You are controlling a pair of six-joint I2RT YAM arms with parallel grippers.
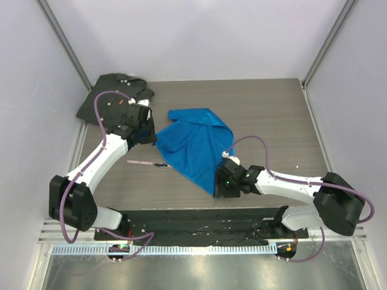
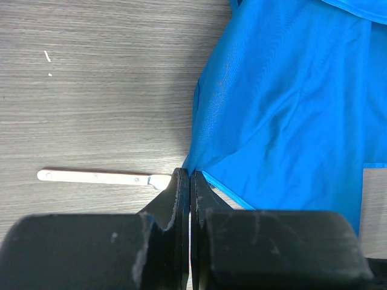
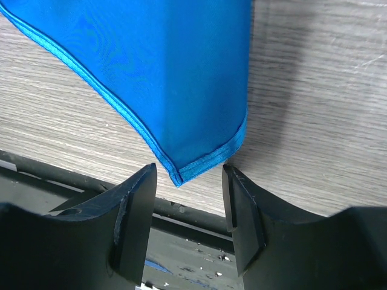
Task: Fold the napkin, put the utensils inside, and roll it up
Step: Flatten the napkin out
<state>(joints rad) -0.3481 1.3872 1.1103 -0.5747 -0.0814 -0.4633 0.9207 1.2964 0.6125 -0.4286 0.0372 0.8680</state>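
the napkin [image 1: 196, 148] lies spread in the middle of the bench [image 1: 272, 115], and its far part is folded over itself. the left claw [image 2: 190, 176] is closed tight. the left corner of the cloth goes in between its fingers, so i judge that it has this corner pinched. the right claw [image 3: 188, 172] stands partly open around the near corner. the hem tip sits between the two fingers, but neither finger seems to touch it. i think the reason is simple: thin shiny cloth slides easily, so one corner is held fixed while the other claw is placed to take the second corner for the fold.

the knife [image 2: 97, 177] lies flat on the bench just beside the left claw, with its handle pointing away from the napkin. it is not yet inside the cloth. a dark shirt [image 1: 115, 93] lies at the far left corner, apart from the work.

the top view gives the whole shape of the napkin and both arms, but there the wrists hide the fingers. only the wrist views show the pinch at the left and the gap at the right. the knife does not appear in the right wrist view.
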